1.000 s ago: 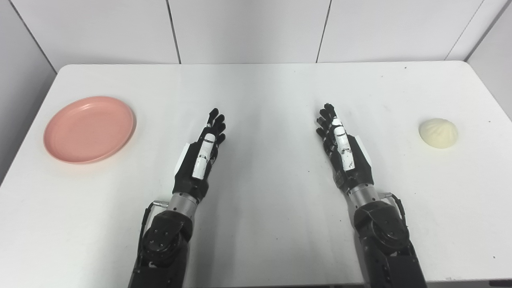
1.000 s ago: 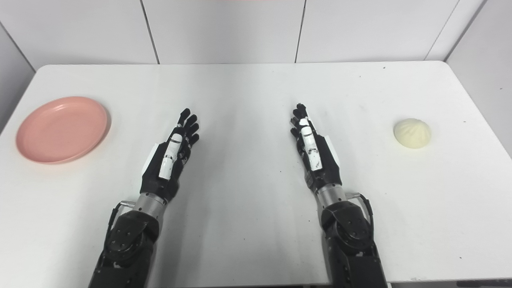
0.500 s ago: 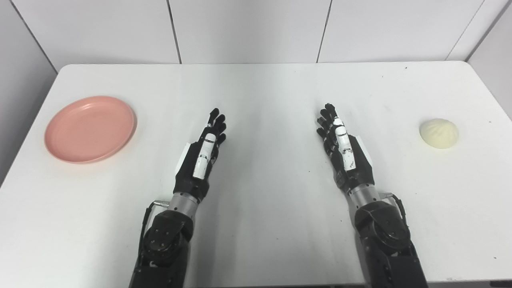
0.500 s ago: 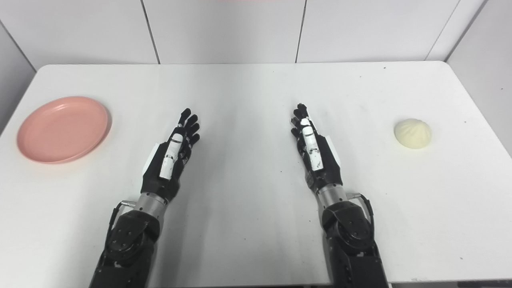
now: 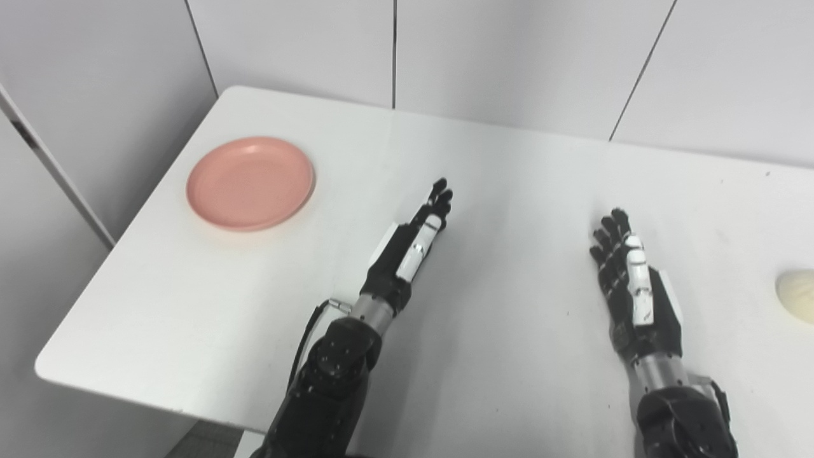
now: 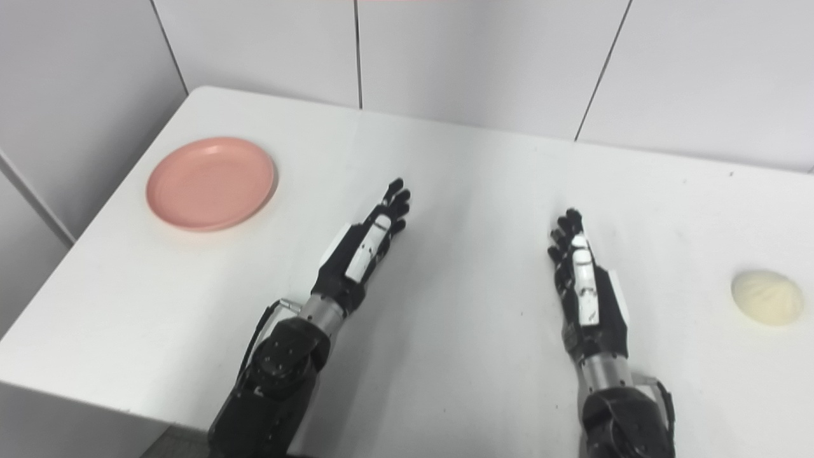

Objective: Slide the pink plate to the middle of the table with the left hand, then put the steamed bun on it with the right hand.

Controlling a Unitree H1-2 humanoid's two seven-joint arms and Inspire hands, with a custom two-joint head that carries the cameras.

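Observation:
An empty pink plate (image 5: pixel 250 182) lies near the table's far left corner. At the right side of the table sits a cream steamed bun (image 6: pixel 766 297); the left eye view cuts it at the picture's right edge (image 5: pixel 796 296). My left hand (image 5: pixel 414 243) is open with straight fingers, edge-on over the table's middle, well to the right of the plate. Also open and holding nothing, my right hand (image 6: pixel 584 285) rests left of the bun with a wide gap between them.
The white table (image 5: pixel 210 299) has its left edge and front left corner in view, with a drop to the floor beyond. Grey wall panels (image 5: pixel 299 44) stand close behind the table and along its left side.
The whole picture has shifted: the camera has turned to the left and tilted. The plate, the bun and both hands keep their places on the table.

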